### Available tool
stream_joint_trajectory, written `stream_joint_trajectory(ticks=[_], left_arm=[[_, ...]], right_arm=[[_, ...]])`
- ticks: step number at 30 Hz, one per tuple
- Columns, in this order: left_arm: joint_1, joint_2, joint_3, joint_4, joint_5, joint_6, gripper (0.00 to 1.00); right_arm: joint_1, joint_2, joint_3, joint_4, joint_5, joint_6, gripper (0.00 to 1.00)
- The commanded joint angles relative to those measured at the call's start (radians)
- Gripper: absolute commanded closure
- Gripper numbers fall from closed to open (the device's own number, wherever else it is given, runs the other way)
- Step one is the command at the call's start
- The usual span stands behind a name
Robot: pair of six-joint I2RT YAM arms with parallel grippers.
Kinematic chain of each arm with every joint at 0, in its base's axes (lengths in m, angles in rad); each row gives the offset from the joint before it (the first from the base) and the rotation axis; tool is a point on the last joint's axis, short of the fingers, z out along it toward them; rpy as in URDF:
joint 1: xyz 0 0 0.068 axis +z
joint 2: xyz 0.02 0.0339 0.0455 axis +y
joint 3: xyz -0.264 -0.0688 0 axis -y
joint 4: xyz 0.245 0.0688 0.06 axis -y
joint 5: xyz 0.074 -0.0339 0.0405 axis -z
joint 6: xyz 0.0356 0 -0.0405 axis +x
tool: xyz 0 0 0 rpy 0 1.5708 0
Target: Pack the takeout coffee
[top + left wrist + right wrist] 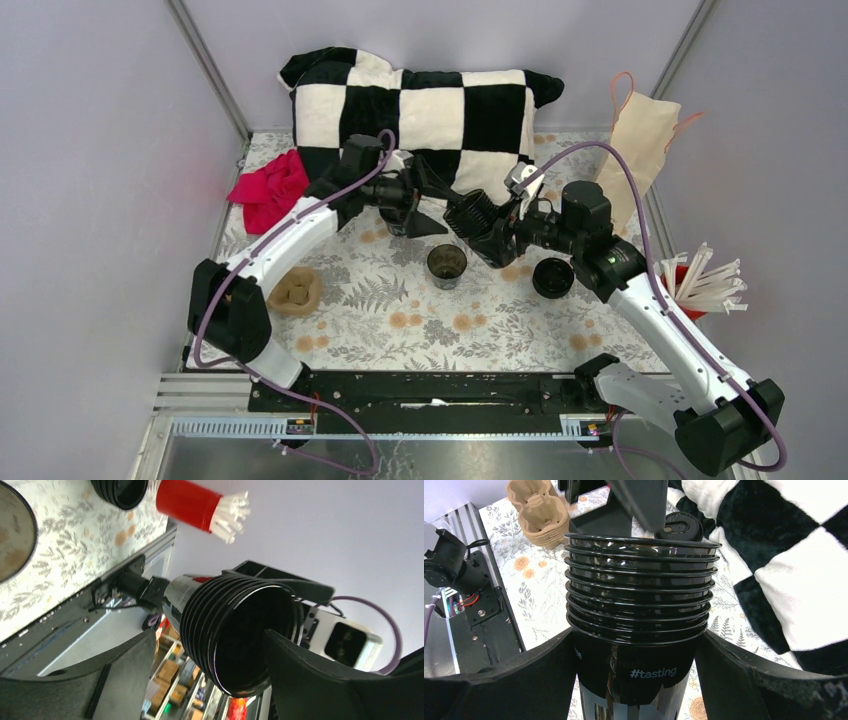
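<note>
**Peeling One Cup Off the Nested Stack**

Clamping a nested stack of black cups (639, 580) at the bottom centre of the right wrist view: right claw (636, 632) closed hard on the lowest cup, the one printed "#tasting", and holding the whole stack tipped on its side. Pointing the stack's open mouth straight at the left claw (210, 631), spread wide and gripping nothing, with one finger crossing in front of the rim at the lower right of the left wrist view; touching or just clear, impossible to tell.

Judging from that pose: freeing a single cup from the stack, or passing the stack across, with the packing itself not yet begun. Calling next for closing the left claw onto the outermost rim only, then drawing straight along the stack's axis while bracing with the right claw, guarding against dragging two cups out together.

Just behind the stack, at the top centre of the right wrist view: a black sip lid (681, 527), probably capping one takeout coffee, just beside the left claw and not made out in the top view. Farther off, at the upper left edge of the left wrist view: an open black cup (12, 535), brownish inside, standing on the floral tablecloth (85, 535) apart from both claws, with a second ribbed black stack (120, 490) and the red cup of white straws (187, 502) beyond it. Farther again, at the upper left of the right wrist view: the brown pulp cup carrier (536, 515), wells unfilled, well apart from either claw. Farthest, filling the upper right: the black-and-white checkered cushion (784, 545).
</note>
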Motion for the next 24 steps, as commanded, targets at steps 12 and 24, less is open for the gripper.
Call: stream_joint_trajectory(ticks=[12, 24], left_arm=[[-0.123, 0.062, 0.046, 0.057, 0.138, 0.063, 0.52], [-0.128, 0.055, 0.137, -0.132, -0.014, 0.239, 1.00]], right_arm=[[0.033, 0.003, 0.036, 0.052, 0.003, -0.051, 0.53], [0.049, -0.008, 0.062, -0.113, 0.196, -0.021, 0.12]])
